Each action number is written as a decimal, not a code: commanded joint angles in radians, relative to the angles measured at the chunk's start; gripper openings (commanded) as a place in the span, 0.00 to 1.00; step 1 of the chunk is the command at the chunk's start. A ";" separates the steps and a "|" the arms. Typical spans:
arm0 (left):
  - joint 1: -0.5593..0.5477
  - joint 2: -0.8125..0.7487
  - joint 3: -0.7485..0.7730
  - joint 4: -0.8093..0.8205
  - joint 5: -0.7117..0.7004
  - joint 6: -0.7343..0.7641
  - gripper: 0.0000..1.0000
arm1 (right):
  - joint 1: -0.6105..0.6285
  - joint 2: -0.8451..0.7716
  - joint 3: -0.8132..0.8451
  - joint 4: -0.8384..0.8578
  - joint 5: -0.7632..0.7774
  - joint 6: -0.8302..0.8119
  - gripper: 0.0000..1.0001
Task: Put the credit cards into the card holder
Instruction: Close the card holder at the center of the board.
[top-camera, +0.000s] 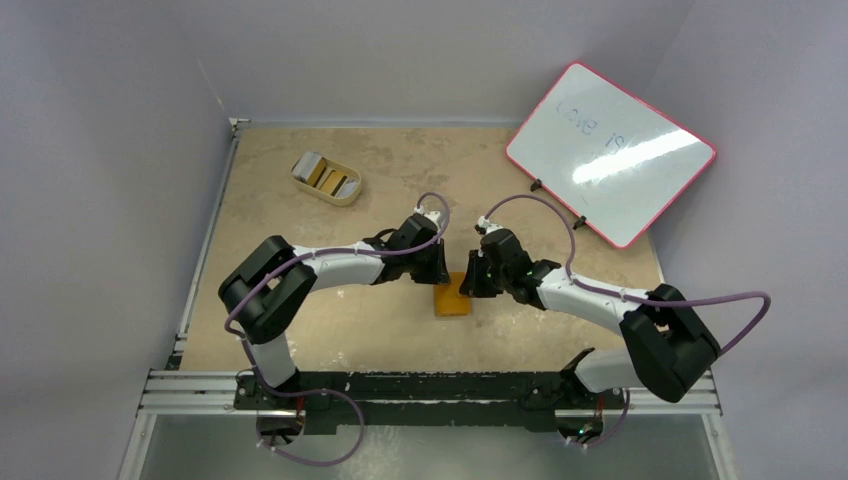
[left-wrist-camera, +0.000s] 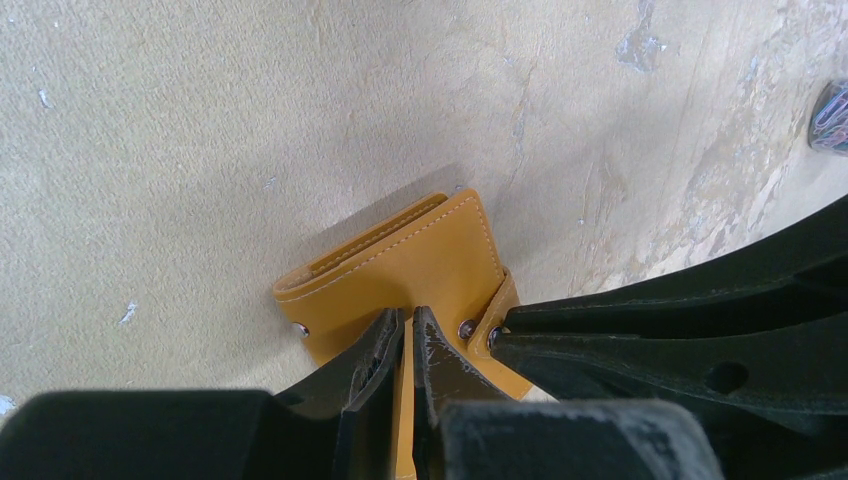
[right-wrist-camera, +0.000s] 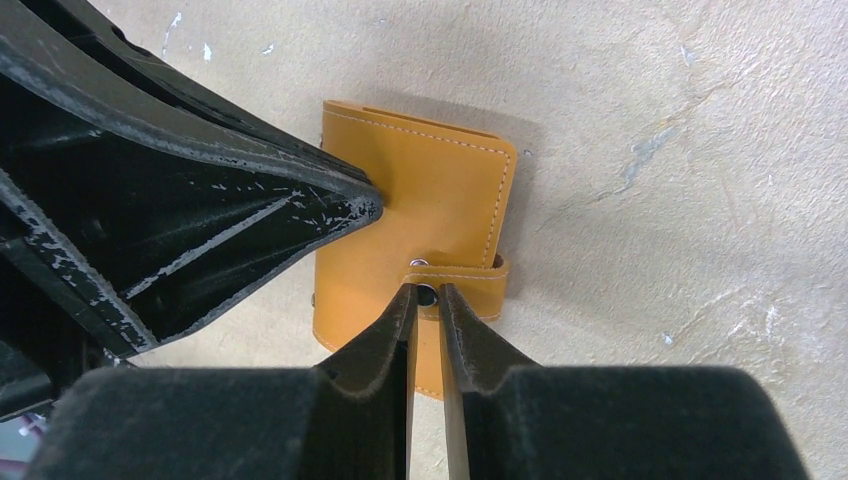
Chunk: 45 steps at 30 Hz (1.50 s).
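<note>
The orange-tan card holder lies folded shut on the table between both arms. My left gripper is shut, its tips resting on the holder's top cover with nothing between them. From the other side, my right gripper is shut on the end of the holder's strap, right at the metal snap. The credit cards, grey and gold-brown, stand in a cream oval tray at the back left, far from both grippers.
A pink-framed whiteboard leans at the back right. Walls close the table at the left and back. The left finger crosses the right wrist view close above the card holder.
</note>
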 joint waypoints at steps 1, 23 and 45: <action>-0.004 0.019 0.029 -0.007 -0.040 0.027 0.08 | 0.004 -0.011 -0.009 0.018 0.002 -0.009 0.16; -0.006 0.023 0.033 -0.010 -0.042 0.027 0.08 | 0.004 0.046 -0.057 0.125 -0.033 0.017 0.16; -0.013 -0.168 -0.008 -0.139 -0.177 -0.033 0.25 | 0.005 -0.103 -0.066 0.057 0.042 0.084 0.22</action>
